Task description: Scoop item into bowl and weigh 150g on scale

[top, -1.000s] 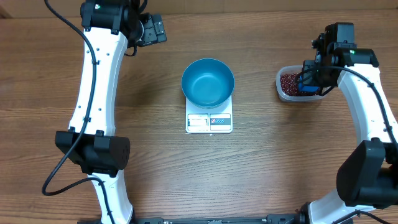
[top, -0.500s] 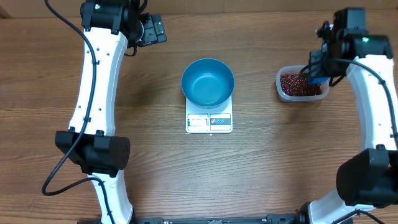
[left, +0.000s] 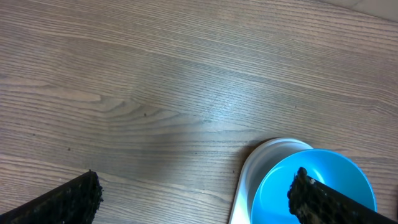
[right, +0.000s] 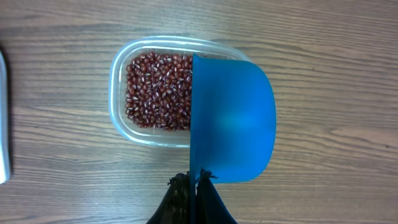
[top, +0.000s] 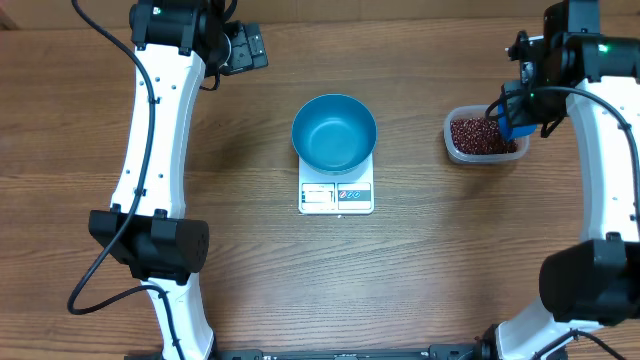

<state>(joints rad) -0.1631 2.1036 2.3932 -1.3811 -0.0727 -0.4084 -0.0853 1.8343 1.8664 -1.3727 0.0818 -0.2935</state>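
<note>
The blue bowl stands empty on the white scale at the table's middle. The item, dark red-brown beans, fills a clear tub at the right. My right gripper is shut on the thin handle of a blue scoop, which hangs over the tub's right half and hides the beans below it. Only the scoop's smooth blue surface shows, with no beans on it. My left gripper is open and empty, above bare wood, with the bowl and scale by its right finger.
Bare wooden table surrounds the scale and the tub. The left arm runs along the table's left side and the right arm along the right edge. The scale's edge shows at the far left of the right wrist view.
My right gripper has risen and drawn back to the right with the scoop, lifting it off the beans. The left arm has not moved.
</note>
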